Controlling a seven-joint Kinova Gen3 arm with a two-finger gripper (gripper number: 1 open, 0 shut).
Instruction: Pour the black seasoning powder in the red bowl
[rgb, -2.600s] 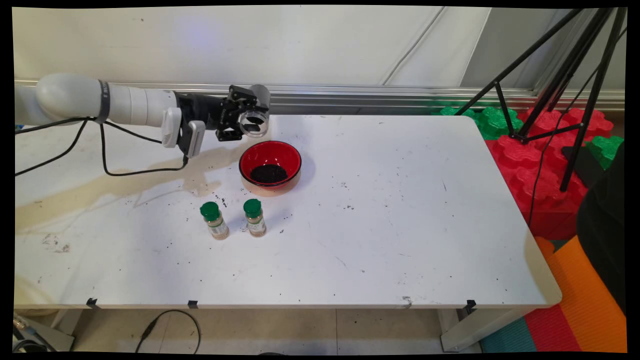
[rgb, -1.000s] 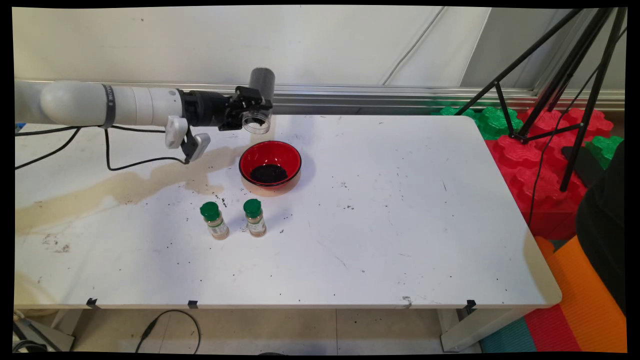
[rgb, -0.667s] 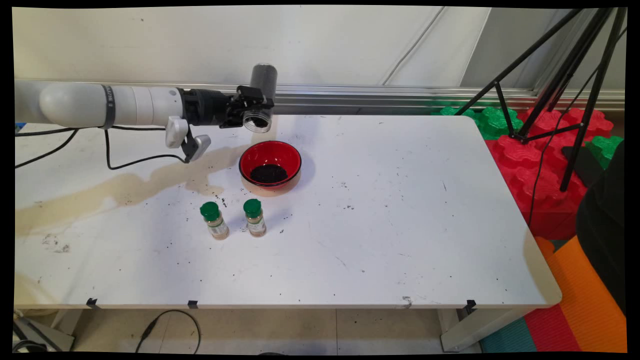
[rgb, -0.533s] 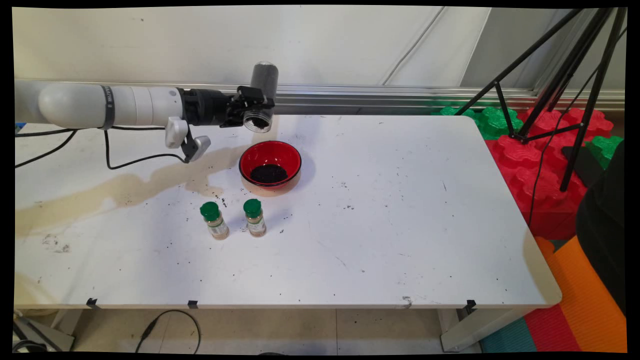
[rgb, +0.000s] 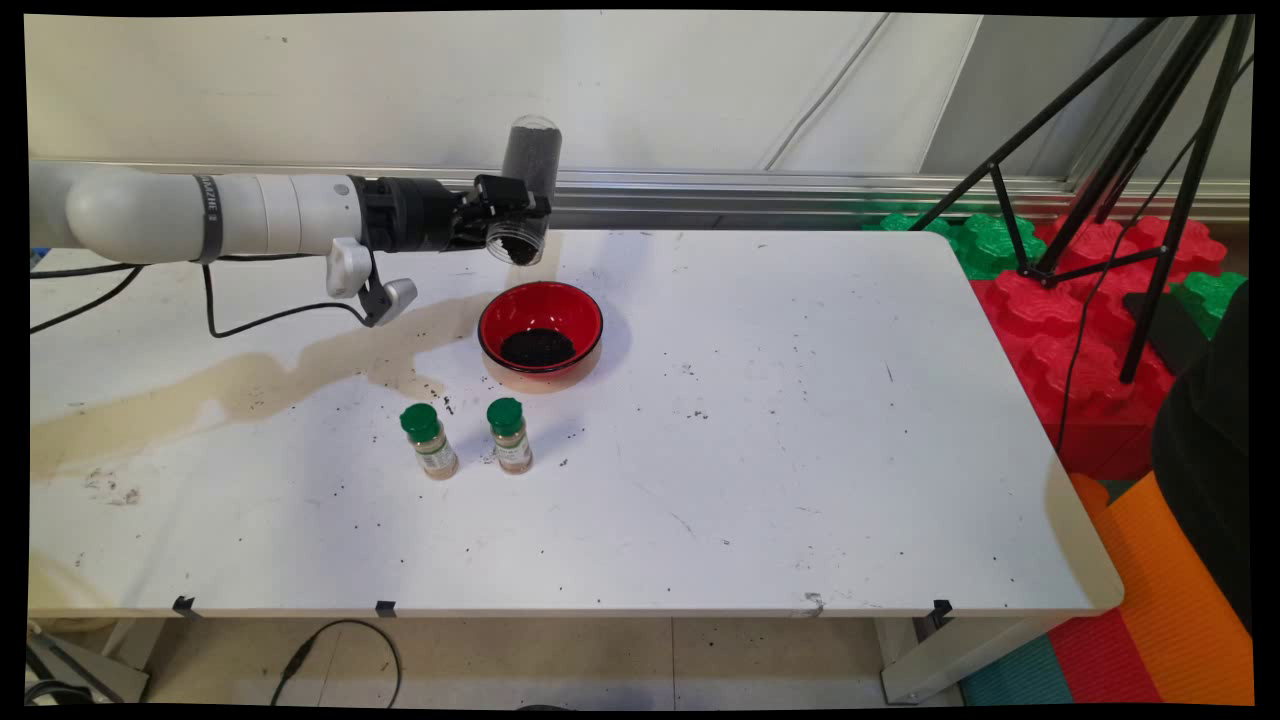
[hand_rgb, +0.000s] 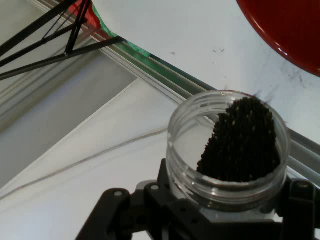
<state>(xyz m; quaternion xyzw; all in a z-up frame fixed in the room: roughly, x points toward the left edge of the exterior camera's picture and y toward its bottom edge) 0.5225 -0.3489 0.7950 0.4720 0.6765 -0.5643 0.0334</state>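
A: Any writing to read?

B: Nothing legible. A black band on the white arm is carrying small letters, too small to make out. The two green-capped spice bottles are wearing pale labels, also unreadable.

A: What is the gripper doing?

B: The gripper, just left of centre in the upper part of the frame, is pinching a clear jar around its neck. The jar is tilting mouth-down, its closed end pointing up against the wall. In the hand view the jar is filling the lower right, with dark granules sliding against the mouth's right side, and the gripper is clamping it from below.

A: And what lies beneath?

B: A red bowl is sitting below the jar's mouth in the frame, apart from it, with a dark heap inside. In the hand view its red rim is showing in the upper right corner.

A: How much room is around?

B: The desk is lying open across the centre and right of the frame. The bottles are standing side by side, apart, below the bowl. The arm's tan shadow is spreading at left, and dark specks are scattering near the bowl. A black tripod is standing past the desk's right edge, over red and green blocks.
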